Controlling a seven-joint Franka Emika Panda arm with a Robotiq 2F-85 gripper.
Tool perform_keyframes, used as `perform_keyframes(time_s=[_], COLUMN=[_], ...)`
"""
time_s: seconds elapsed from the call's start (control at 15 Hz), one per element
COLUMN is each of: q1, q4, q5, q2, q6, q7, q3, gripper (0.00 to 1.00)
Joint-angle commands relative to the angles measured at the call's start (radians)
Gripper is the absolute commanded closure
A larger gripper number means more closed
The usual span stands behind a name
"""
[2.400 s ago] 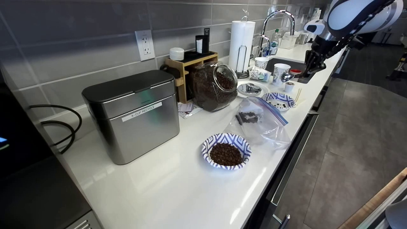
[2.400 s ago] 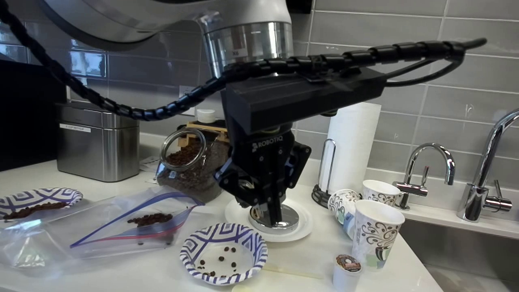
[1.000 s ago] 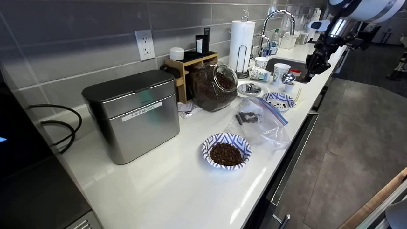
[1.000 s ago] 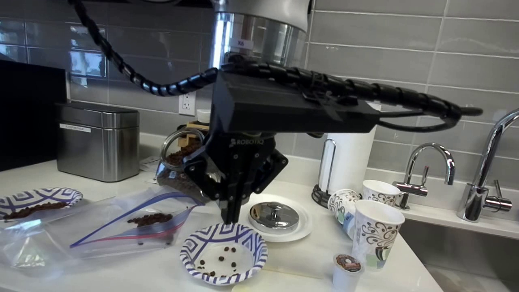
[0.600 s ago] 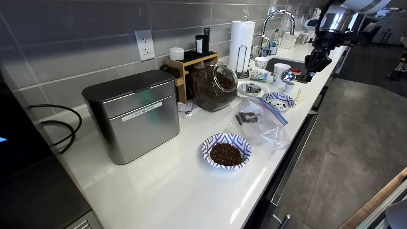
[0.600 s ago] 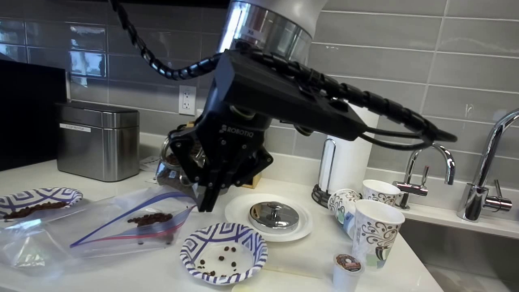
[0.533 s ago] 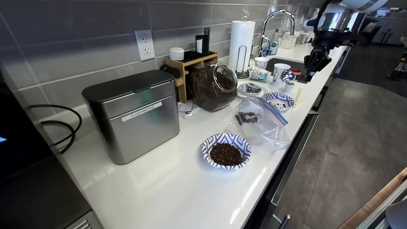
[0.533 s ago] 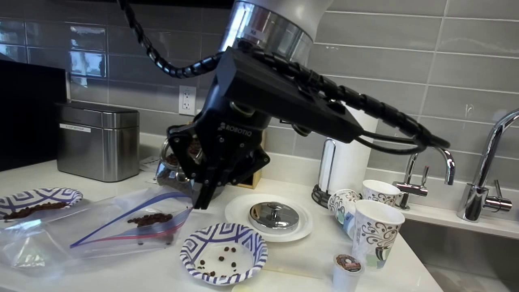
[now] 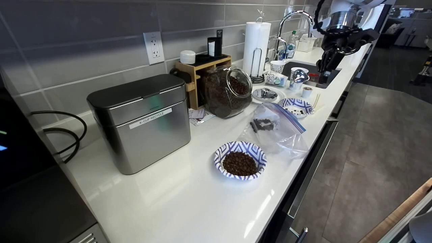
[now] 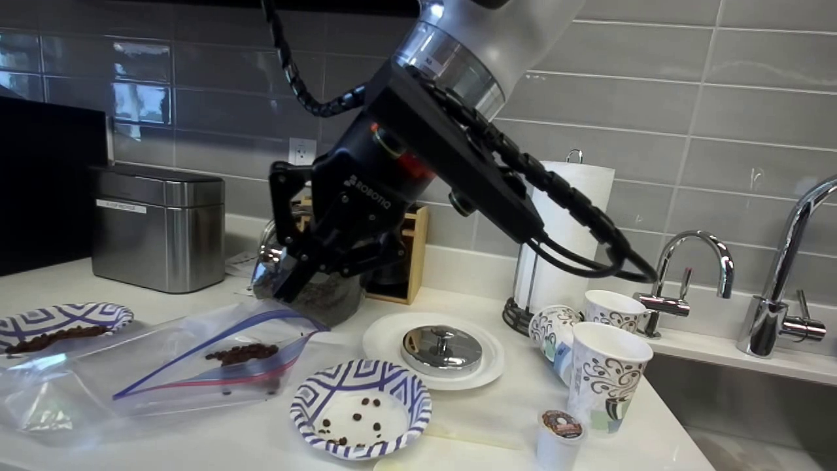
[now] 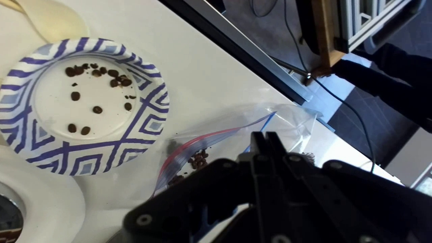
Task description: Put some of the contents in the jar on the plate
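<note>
The clear glass jar (image 9: pixel 221 98) lies tilted on the counter, its round mouth showing dark brown beans (image 9: pixel 238 86). In an exterior view my gripper partly covers the jar (image 10: pixel 333 301). My gripper (image 9: pixel 323 77), also in an exterior view (image 10: pixel 288 288) and the wrist view (image 11: pixel 265 135), is tilted and shut on a shiny metal scoop (image 9: pixel 299 76). Its handle is hidden; I cannot tell whether it holds beans. A blue-patterned paper bowl (image 10: pixel 359 373) holds scattered beans. A similar bowl (image 9: pixel 221 155) holds a layer of beans. A white plate (image 10: pixel 379 347) carries a silver lid (image 10: pixel 441 353).
A clear zip bag (image 9: pixel 276 135) with some beans lies between the bowls. A steel bin (image 9: pixel 155 131), wooden box (image 9: pixel 193 91) and paper-towel roll (image 9: pixel 257 47) stand along the wall. Paper cups (image 10: pixel 608 366) and a small pod (image 10: pixel 560 438) stand near the sink (image 10: pixel 752 405).
In an exterior view my gripper has moved left and up, from over the lid to in front of the jar, and has tilted. The scoop has moved with it. The bowls have not moved.
</note>
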Motion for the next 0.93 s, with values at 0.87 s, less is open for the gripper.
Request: perform_keyframes(time_s=[0.87], q1=[-0.056], q4=[0.308], q5=[0.156], q2=[0.260], q6=[-0.365], q7=[0.333], q3=[0.121], gripper=[0.96])
